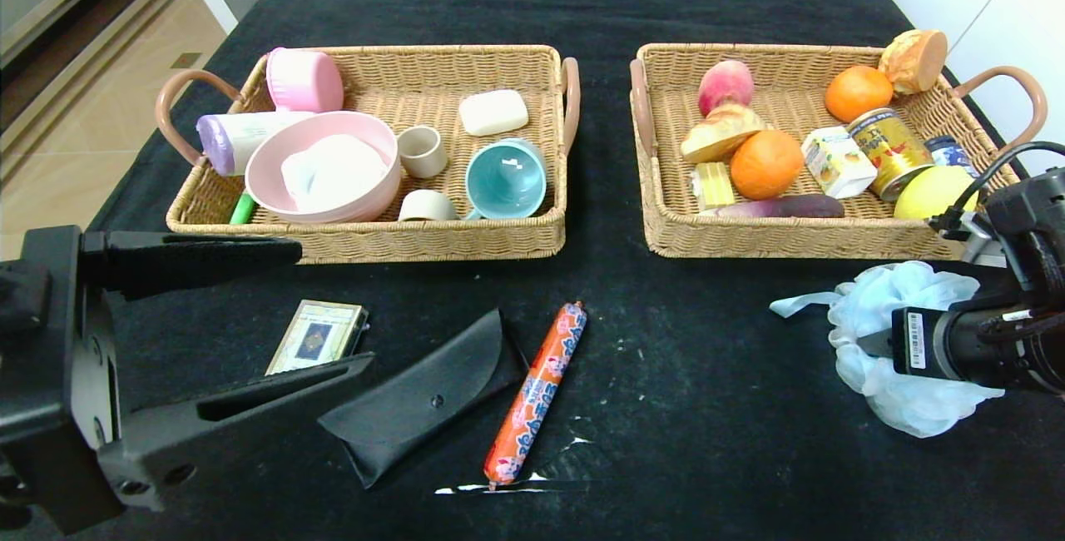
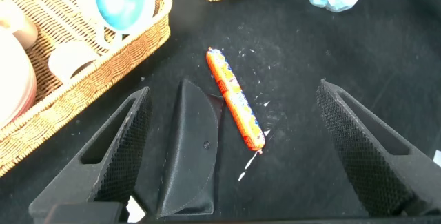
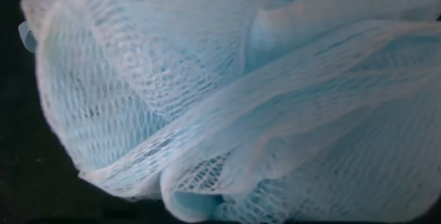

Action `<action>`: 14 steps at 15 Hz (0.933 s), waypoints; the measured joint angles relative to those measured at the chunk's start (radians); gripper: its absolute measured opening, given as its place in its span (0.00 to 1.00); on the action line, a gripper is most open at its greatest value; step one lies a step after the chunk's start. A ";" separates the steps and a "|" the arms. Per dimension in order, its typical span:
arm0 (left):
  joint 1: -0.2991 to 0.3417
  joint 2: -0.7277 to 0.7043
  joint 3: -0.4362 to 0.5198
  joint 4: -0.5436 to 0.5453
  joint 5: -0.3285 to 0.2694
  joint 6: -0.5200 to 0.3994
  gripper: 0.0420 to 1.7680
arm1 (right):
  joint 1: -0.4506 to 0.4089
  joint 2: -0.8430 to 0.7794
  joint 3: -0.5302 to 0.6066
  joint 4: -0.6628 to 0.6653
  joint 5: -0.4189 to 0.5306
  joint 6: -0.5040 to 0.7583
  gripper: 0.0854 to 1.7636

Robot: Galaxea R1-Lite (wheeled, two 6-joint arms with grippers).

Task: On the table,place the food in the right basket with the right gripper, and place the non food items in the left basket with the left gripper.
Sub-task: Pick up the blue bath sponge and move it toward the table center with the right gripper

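Observation:
On the black table (image 1: 707, 408) lie the orange-red sausage stick (image 1: 537, 391) (image 2: 236, 100), a black flap pouch (image 1: 424, 399) (image 2: 186, 148) and a gold-edged card box (image 1: 316, 335). My left gripper (image 1: 333, 308) (image 2: 233, 93) hovers open above them, holding nothing. My right gripper (image 1: 874, 345) is pushed into the light-blue bath pouf (image 1: 907, 291) (image 3: 220, 93), which sits on the cloth in front of the right basket (image 1: 799, 239). The mesh hides the gripper's tip. A white carton (image 1: 836, 160) lies in the right basket. A white soap bar (image 1: 493, 111) lies in the left basket (image 1: 374, 240).
The left basket holds a pink bowl (image 1: 324, 166), a teal cup (image 1: 506, 179) and small beige cups. The right basket holds oranges (image 1: 765, 163), a peach, bread and cans (image 1: 897, 146). The table's left edge drops to the floor (image 1: 50, 133).

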 joint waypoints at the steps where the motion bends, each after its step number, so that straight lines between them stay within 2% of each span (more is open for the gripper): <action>1: 0.000 0.000 0.000 0.000 0.000 0.000 0.97 | 0.000 0.000 0.000 0.000 0.001 0.001 0.49; 3: 0.000 0.000 0.000 0.000 0.000 0.000 0.97 | 0.000 -0.001 0.000 0.001 0.001 0.000 0.44; 10: 0.000 0.000 0.000 0.000 0.000 0.000 0.97 | 0.007 -0.038 -0.001 0.007 0.024 -0.005 0.44; 14: 0.000 -0.001 0.000 0.000 0.000 0.000 0.97 | 0.067 -0.097 -0.032 0.013 0.029 -0.030 0.44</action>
